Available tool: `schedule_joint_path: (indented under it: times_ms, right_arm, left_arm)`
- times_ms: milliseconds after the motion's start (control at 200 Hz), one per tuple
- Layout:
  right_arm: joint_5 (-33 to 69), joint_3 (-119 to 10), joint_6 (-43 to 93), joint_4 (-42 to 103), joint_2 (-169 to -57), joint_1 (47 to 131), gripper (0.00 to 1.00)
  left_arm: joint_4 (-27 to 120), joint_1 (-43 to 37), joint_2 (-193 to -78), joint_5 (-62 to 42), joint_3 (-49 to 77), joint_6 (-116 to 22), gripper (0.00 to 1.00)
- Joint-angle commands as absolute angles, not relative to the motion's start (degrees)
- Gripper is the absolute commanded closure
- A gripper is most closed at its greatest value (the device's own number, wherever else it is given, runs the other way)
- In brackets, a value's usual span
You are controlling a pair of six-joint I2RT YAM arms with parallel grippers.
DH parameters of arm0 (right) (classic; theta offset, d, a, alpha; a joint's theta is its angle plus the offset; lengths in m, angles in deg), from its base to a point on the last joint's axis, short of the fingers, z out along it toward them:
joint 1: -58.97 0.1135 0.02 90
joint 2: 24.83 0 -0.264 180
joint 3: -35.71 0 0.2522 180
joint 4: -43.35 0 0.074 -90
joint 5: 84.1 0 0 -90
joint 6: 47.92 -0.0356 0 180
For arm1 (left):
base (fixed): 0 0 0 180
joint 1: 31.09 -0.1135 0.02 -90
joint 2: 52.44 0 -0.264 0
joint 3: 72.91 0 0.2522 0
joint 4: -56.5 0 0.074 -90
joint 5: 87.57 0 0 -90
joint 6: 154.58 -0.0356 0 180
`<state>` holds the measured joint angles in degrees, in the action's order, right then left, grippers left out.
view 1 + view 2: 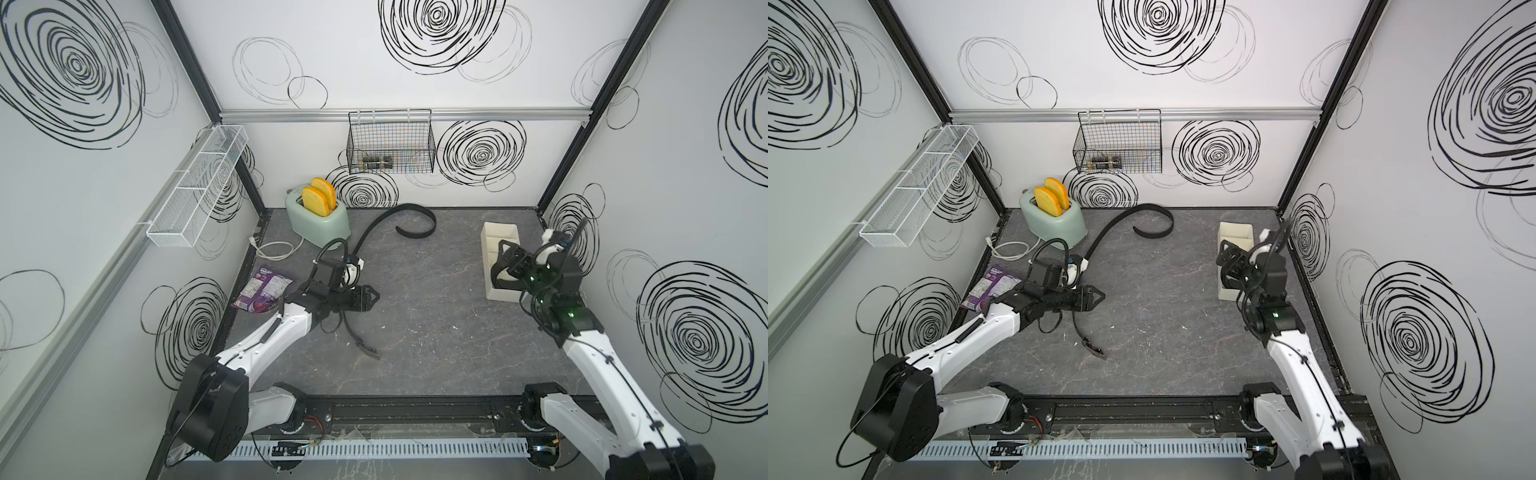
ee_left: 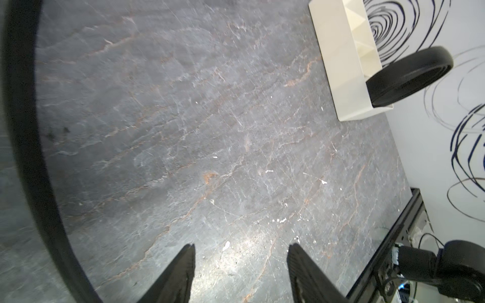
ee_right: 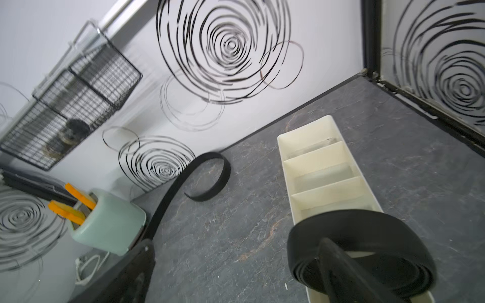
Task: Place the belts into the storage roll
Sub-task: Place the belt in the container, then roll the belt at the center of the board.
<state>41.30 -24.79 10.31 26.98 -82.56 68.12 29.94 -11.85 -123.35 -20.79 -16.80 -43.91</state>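
The storage roll [image 1: 496,232] is a cream tray with dividers at the right of the table, also seen in the right wrist view [image 3: 312,157]. One belt, coiled into a black roll [image 3: 341,228], sits in its nearest end compartment and shows in the left wrist view [image 2: 409,76]. My right gripper [image 3: 236,241] is wide open above that end. One finger stands in the coil's hole, the other hangs over the table beside the tray. A second belt [image 1: 415,210] lies uncoiled from the back centre past my left arm to its buckle [image 1: 368,349]. My left gripper [image 2: 242,246] is open and holds nothing.
A mint toaster [image 1: 318,216] holding orange toast stands at the back left, with a white cord [image 1: 274,249] beside it. A purple snack bag [image 1: 264,291] lies by the left wall. A black wire basket [image 1: 390,143] and a white mesh shelf [image 1: 199,187] hang on the walls.
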Motion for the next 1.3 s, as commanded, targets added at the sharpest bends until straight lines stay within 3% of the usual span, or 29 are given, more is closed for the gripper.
schedule_joint_path:
  times_ms: [0, 245, 450, 806, 1291]
  right_arm:
    - [39.84, -33.75, 20.54, 17.62, -92.71, 75.62, 0.02]
    - [34.02, -42.41, 29.09, 22.92, -111.9, 83.32, 0.02]
    - [39.9, -48.08, 45.51, 35.24, -125.41, 84.73, 0.02]
    - [32.27, -70.58, 62.95, 25.72, -149.26, 83.88, 0.02]
    - [35.87, -86.31, 67.17, 18.76, -164.18, 80.6, 0.02]
  left_arm:
    - [28.78, -13.77, -121.76, -19.49, -17.08, -43.13, 0.39]
    - [27.8, -18.48, -121.07, -19.83, -18.8, -42.34, 0.39]
    - [29.03, -19.66, -121.83, -22.07, -19.81, -42.57, 0.39]
    - [29.58, -21.84, -123.88, -23.87, -21.23, -43.75, 0.39]
    - [30.96, -23.53, -127.69, -27.07, -22.67, -43.5, 0.39]
